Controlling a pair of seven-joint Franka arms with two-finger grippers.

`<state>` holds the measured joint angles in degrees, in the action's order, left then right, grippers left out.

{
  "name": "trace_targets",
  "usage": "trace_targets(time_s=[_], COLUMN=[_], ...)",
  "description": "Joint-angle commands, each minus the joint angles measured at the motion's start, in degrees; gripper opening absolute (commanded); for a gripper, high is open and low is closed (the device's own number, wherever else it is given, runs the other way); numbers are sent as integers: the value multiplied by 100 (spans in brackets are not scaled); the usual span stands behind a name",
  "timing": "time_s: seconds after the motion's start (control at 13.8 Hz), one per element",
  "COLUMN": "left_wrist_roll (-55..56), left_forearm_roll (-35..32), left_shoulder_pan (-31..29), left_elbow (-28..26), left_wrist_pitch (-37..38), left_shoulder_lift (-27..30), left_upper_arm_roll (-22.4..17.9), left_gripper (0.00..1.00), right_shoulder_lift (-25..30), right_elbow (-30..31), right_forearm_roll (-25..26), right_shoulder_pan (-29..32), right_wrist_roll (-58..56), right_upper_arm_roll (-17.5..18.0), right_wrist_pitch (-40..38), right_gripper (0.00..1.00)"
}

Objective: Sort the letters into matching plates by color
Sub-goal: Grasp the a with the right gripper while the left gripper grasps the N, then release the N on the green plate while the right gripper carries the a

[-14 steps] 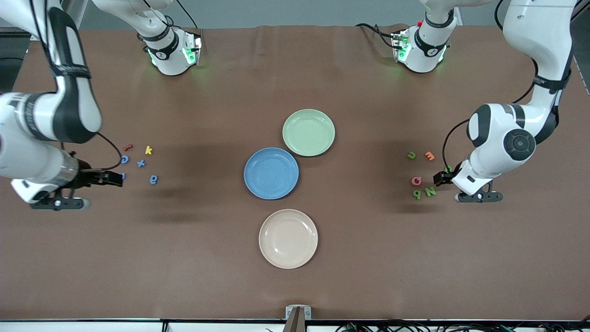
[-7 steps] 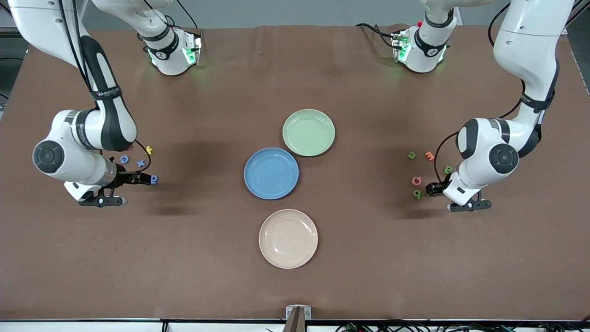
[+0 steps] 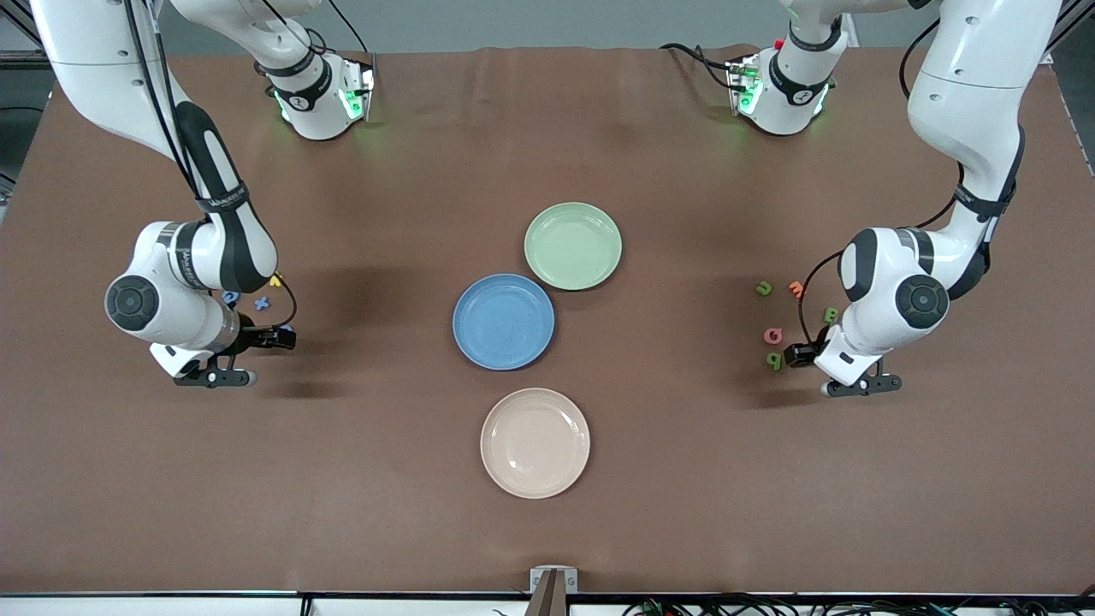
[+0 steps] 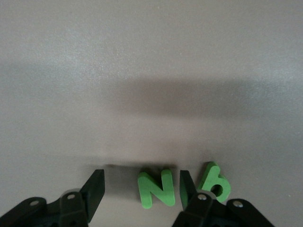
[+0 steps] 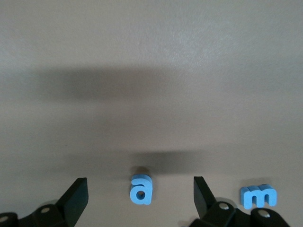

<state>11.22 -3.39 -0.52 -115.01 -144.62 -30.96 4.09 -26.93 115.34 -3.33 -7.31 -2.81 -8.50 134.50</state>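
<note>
Front view: the blue plate [image 3: 503,322] and pale green plate [image 3: 573,245] sit mid-bench, empty. The left gripper [image 3: 797,354] is low beside a green letter [image 3: 774,360]; the right gripper [image 3: 282,338] is low near blue letters.

Left wrist view: released fingers [image 4: 96,188] straddle a green N [image 4: 156,189], neither touching it.

Right wrist view: spread fingers [image 5: 77,198] flank a blue a [image 5: 141,189].

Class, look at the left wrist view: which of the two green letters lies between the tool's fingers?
The green N. It lies between the left tool's open fingers; the green b lies just outside one finger.
</note>
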Motion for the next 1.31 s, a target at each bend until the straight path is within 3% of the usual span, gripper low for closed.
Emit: trace_targets(time_s=[0.0,0.22,0.44,0.58,0.65,0.87,1.02,1.24], left_wrist_roll=[29,38,38,12,-6,-6,21,203], left_forearm_roll=[41,49,41,41,41,41,41,41], left_shoulder_pan=[0,8,17,8,0,0,-9,-9], left_elbow=[14,5,5,-12,-12,-12,-12,-4], left_wrist_pitch=[-40,-40,-23,4,65,748,1188,1541], left_shoulder_lift=[-50,-59,-59,-24,20,598,1072,1443], left_upper_arm_roll=[-4,-4,-4,-4,-4,13,214,705], left_gripper=[69,62,36,9,0,0,0,0], right_shoulder_lift=[-110,-137,-137,-137,-137,-189,-198,-198], right_elbow=[59,208,375,393,393,489,516,516], right_forearm_roll=[-97,-150,-404,-414,-414,-414,-414,-414], right_shoulder_pan=[19,72,72,72,72,81,81,89], right_wrist_roll=[-159,-167,-387,-396,-405,-431,-483,-501], right_upper_arm_roll=[41,94,94,94,94,85,85,85], right_wrist_pitch=[102,120,260,296,296,470,551,533], right_gripper=[98,98,97,95,92,83,82,67])
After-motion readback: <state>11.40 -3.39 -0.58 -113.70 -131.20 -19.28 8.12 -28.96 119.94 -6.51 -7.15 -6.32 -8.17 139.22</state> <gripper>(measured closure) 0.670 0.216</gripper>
